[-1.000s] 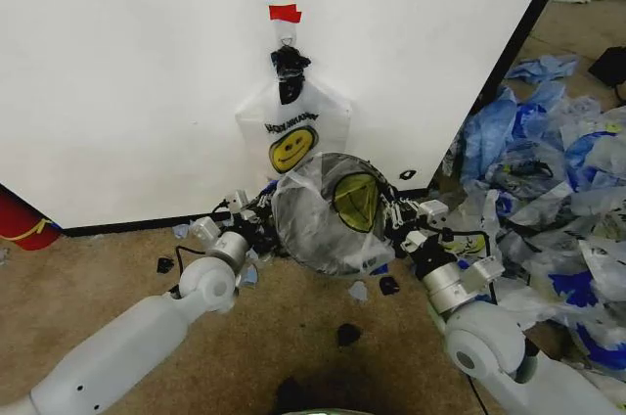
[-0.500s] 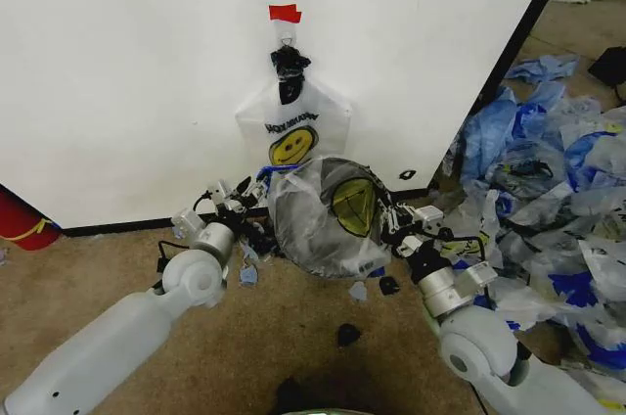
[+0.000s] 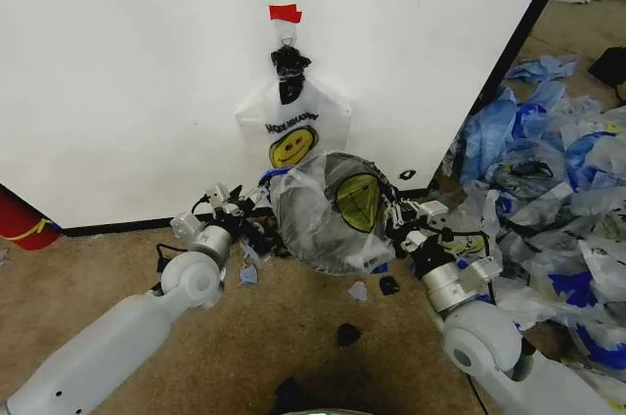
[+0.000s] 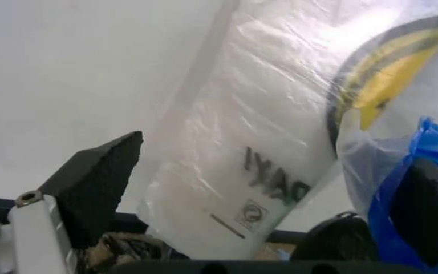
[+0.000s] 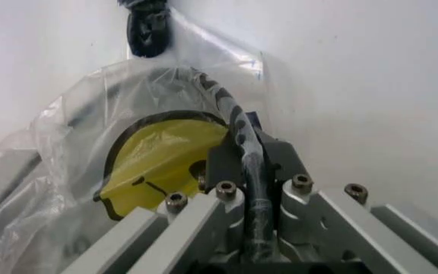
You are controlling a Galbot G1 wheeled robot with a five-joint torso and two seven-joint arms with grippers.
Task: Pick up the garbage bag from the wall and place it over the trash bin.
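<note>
One garbage bag (image 3: pixel 333 207), its yellow smiley face up, is stretched over the trash bin (image 3: pixel 299 229), whose dark shape shows through the plastic. A second smiley bag (image 3: pixel 291 131) hangs on the wall (image 3: pixel 137 63) under a red tape piece (image 3: pixel 285 13). My left gripper (image 3: pixel 254 204) is open beside the bin's left edge; in the left wrist view it (image 4: pixel 280 165) has a blue handle loop (image 4: pixel 405 171) around one finger. My right gripper (image 3: pixel 391 211) is at the bin's right edge, shut on the bag's edge (image 5: pixel 238 154).
A heap of mostly blue plastic bags (image 3: pixel 548 170) covers the floor to the right. A red cylinder (image 3: pixel 20 221) stands at the far left by the wall. Small black scraps (image 3: pixel 348 334) lie on the carpet in front of the bin.
My left gripper has opened at the bag's left edge and pulled back to the left. The right gripper has hardly moved and the bag stays over the bin.
</note>
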